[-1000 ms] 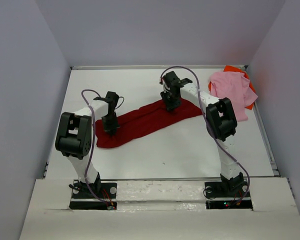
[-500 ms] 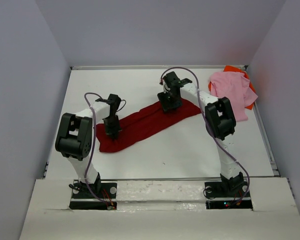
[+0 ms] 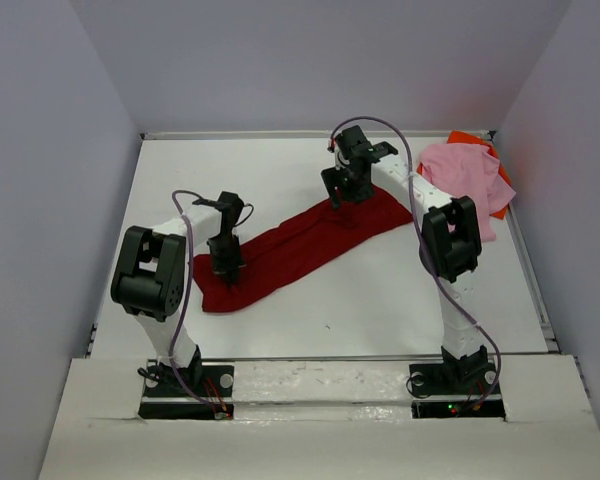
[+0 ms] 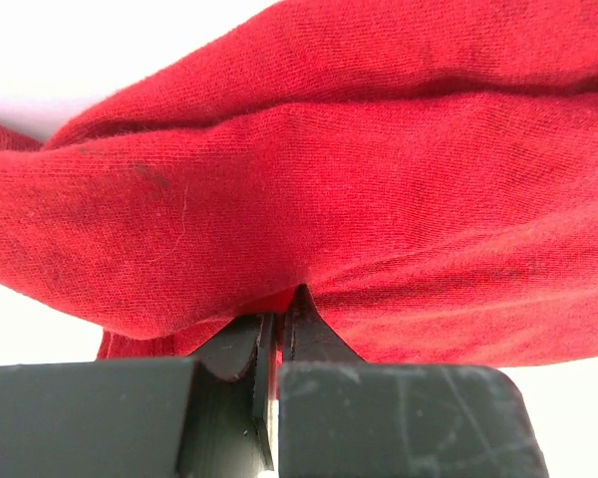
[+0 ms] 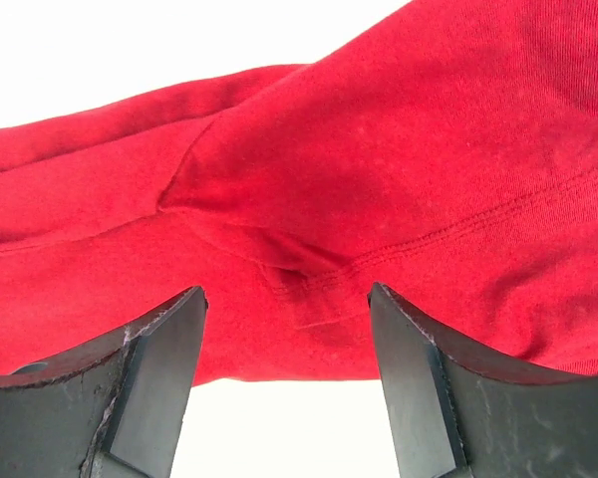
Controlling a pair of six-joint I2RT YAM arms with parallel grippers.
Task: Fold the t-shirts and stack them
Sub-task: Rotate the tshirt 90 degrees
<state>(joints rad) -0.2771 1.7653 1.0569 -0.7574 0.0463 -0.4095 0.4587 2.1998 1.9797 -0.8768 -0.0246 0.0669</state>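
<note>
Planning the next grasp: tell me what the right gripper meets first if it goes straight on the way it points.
The red shirt. The right gripper is open and the cloth's stitched seam lies straight ahead between its fingers, seemingly close, though depth is unclear.

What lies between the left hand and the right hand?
The dark red t-shirt, a long band from the left hand to the right hand, seen in the top view.
</note>
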